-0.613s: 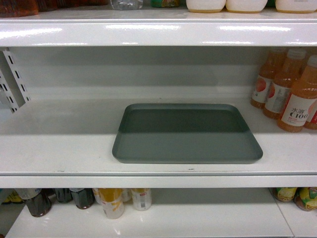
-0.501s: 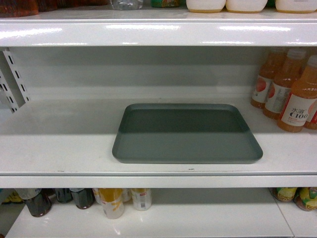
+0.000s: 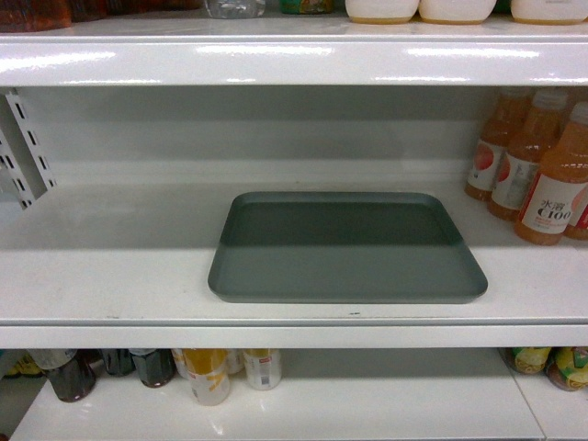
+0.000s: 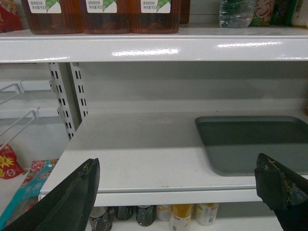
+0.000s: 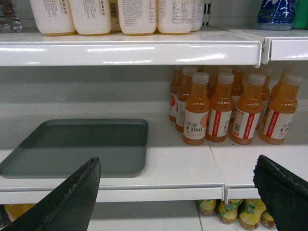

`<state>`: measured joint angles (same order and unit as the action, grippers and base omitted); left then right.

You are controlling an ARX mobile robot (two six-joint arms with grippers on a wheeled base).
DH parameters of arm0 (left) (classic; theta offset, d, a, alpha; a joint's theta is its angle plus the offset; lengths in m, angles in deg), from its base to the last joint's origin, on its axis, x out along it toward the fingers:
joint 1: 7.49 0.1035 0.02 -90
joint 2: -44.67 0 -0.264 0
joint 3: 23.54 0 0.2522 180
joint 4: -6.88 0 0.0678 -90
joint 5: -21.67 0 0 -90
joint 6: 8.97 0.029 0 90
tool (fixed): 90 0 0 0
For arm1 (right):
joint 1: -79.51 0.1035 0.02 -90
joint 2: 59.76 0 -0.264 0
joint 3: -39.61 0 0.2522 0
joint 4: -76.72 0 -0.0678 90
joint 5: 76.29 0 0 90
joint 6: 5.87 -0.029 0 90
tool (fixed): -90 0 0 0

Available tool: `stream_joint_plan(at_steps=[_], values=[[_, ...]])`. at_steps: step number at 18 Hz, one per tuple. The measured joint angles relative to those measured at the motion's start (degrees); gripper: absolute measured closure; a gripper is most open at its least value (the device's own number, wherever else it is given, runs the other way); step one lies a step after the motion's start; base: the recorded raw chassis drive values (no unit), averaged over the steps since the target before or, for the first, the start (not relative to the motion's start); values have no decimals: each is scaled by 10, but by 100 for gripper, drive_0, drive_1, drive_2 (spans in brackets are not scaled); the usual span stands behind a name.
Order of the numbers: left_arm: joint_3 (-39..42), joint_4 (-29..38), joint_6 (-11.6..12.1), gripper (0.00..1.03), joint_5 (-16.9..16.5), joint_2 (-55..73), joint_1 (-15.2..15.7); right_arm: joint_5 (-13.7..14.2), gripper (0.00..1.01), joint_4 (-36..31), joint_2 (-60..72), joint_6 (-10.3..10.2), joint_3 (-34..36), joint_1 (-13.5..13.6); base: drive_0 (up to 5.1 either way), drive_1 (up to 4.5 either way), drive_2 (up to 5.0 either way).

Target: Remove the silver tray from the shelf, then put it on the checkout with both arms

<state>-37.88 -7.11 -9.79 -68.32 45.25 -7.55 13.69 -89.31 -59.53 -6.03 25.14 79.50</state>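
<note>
Left gripper point(image 4: 178, 192) gaping wide, holding nothing, hanging left of the grey-green tray point(image 3: 347, 248). The tray's flat on the shelf point(image 3: 110, 276). Right gripper point(image 5: 178, 195) wide open, empty too. Orange juice bottles point(image 3: 542, 179) right of the tray could get knocked if that arm swings wide.

**Grey-green on glossy white, orange at the edge**

You have a plain matte grey-green tray point(image 3: 347, 248) with no markings, darker at the back where shadow falls across it. The shelf point(image 3: 110, 266) under it is glossy white, as is the board above, which carries bright streaks of glare. To your right, the juice bottles point(image 5: 221, 108) are orange with white caps and white labels banded in red. Both wrist views show you black gripper fingers point(image 4: 72, 197). The upright point(image 4: 65, 96) is white with rows of dark slots
</note>
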Motion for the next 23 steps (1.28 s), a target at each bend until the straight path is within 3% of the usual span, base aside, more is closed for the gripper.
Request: stream_joint_plan(at_steps=[23], values=[[0, 0, 0, 5, 0, 0, 0, 0, 3, 0, 0, 0, 0, 0, 0, 0, 0]])
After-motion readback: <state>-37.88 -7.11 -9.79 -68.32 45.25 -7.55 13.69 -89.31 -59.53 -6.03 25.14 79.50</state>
